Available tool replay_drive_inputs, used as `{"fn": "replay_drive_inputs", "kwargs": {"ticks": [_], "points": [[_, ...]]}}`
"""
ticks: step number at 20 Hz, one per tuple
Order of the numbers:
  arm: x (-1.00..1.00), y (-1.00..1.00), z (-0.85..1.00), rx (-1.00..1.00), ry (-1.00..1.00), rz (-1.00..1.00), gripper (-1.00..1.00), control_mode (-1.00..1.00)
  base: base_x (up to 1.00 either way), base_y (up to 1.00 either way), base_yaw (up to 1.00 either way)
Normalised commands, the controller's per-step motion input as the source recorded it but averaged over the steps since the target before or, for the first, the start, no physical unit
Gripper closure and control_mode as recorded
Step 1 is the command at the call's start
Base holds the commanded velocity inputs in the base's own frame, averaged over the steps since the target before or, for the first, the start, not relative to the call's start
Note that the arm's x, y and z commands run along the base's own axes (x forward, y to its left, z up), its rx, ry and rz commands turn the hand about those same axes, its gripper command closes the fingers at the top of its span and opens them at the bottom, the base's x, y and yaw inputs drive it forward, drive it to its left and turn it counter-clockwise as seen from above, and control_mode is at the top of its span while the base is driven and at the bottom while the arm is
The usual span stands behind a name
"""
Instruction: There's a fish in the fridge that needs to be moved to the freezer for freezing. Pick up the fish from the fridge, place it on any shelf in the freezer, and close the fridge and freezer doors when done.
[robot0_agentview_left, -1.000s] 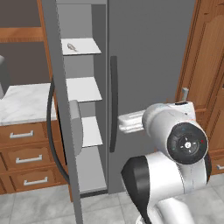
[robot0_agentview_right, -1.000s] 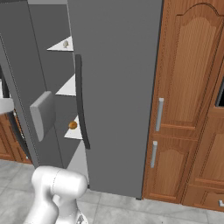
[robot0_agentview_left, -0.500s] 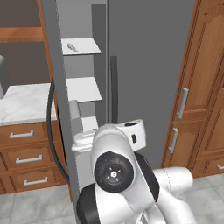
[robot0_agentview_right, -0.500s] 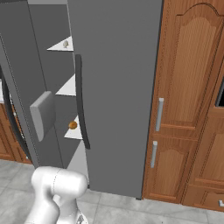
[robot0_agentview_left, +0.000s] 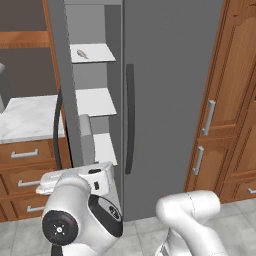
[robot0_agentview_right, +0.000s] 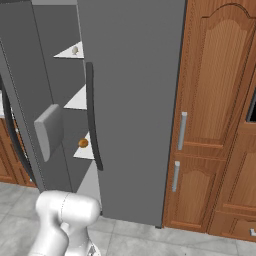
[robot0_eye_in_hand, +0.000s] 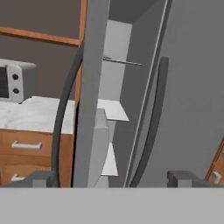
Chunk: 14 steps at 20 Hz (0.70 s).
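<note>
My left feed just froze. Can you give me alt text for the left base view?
The freezer door stands open on narrow white shelves, with the fish lying on the top shelf. The wide fridge door beside it is shut, and the white robot arm fills the foreground.

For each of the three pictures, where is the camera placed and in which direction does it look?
Left base view: behind the arm, on its left, facing the freezer with the fish on its top shelf.
Right base view: behind, on the right, facing the fridge door; arm at lower left.
Hand view: on the hand, looking along the gripper at the freezer door edge.
Both base views share the freezer shelves.
</note>
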Motion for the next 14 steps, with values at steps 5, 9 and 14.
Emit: {"fn": "replay_drive_inputs", "kwargs": {"ticks": [5, 9, 14], "points": [[0.46, 0.78, -0.51, 0.06, -0.06, -0.03, -1.00, -1.00, 0.00, 0.00, 0.00], [0.56, 0.23, -0.33, 0.03, 0.00, 0.00, -1.00, -1.00, 0.00, 0.00, 0.00], [0.71, 0.07, -0.21, 0.01, 0.00, 0.00, -1.00, -1.00, 0.00, 0.00, 0.00]]}}
